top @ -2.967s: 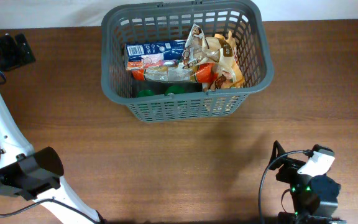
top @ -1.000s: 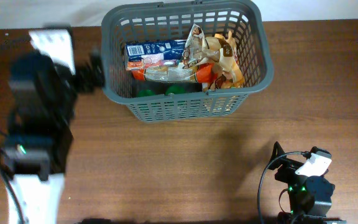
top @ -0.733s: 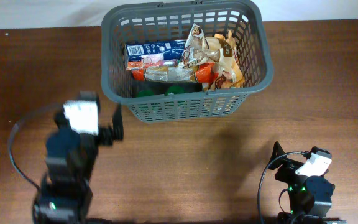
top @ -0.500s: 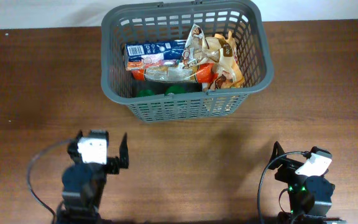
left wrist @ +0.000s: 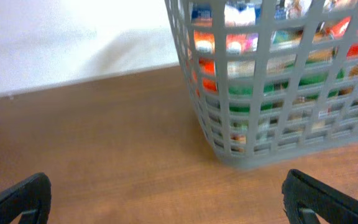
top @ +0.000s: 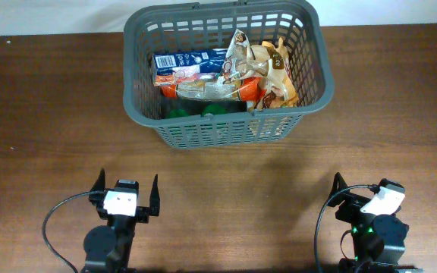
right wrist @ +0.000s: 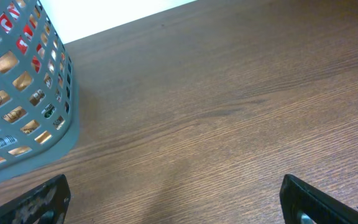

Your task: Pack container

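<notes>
Around: bare brown wooden table [top: 51,98] runs out ahead of both sets of jaws, with a white wall strip [left wrist: 73,37] beyond its far edge.
In the way: nothing lies between either pair of fingers and the basket, only open tabletop.
Container: the dark grey shopping basket [top: 226,129] sits well ahead of both arms; seen from the left wrist its lattice wall [left wrist: 272,93] is ahead and toward the right finger, and from the right wrist its corner [right wrist: 23,112] is ahead and off past the left finger.
Contents: it's loaded: a blue-and-white pack [top: 184,64], a crinkled snack bag [top: 241,49], a tan bag [top: 275,72], something orange-red [top: 245,91], and green items [top: 215,110] low against the wall nearest the arms.
Left gripper [top: 126,191]: jaws spread wide, the black fingers [left wrist: 17,199] out at the frame corners, nothing between them, touching nothing.
Right gripper [top: 359,199]: same story, fingers [right wrist: 316,199] splayed far apart, empty, hanging over bare wood well apart from the basket.
Loose bits: a black cable [top: 55,227] loops out behind the left jaws.
</notes>
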`<state>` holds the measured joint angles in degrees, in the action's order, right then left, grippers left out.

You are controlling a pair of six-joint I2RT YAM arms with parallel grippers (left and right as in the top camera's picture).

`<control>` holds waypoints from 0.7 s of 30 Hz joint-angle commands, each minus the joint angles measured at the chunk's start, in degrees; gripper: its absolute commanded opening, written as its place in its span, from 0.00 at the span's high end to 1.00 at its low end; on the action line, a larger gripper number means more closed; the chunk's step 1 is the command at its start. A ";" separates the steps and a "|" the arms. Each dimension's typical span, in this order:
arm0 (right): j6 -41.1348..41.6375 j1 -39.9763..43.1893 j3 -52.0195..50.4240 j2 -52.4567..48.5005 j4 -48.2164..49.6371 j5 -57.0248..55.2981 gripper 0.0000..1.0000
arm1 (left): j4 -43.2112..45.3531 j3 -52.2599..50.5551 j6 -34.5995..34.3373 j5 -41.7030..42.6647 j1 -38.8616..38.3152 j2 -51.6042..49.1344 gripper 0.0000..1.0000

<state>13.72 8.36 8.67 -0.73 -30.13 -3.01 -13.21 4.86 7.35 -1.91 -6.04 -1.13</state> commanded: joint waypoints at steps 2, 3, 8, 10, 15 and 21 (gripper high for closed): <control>0.52 -0.15 -0.42 0.55 -0.04 -0.68 0.01 | 4.50 -2.34 3.48 -0.20 -0.20 0.85 0.01; 0.52 -0.15 -0.42 0.55 -0.04 -0.66 0.01 | 4.70 -2.49 3.48 -0.22 -0.20 0.85 0.01; 0.50 -0.15 -0.42 0.55 -0.04 -0.66 0.01 | 4.68 -2.49 3.48 -0.22 -0.20 0.83 0.01; 0.50 -0.15 -0.42 0.55 -0.04 -0.66 0.01 | 4.68 -2.49 3.48 -0.20 -0.20 0.83 0.01; 0.50 -0.15 -0.42 0.55 -0.04 -0.66 0.01 | 4.68 -2.49 3.48 -0.22 -0.20 0.83 0.01; 0.50 -0.15 -0.42 0.55 -0.04 -0.66 0.01 | 4.68 -2.49 3.48 -0.22 -0.20 0.83 0.01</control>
<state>13.78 8.36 8.67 -0.73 -30.13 -3.01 -8.78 3.05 9.98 -1.91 -6.04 -0.84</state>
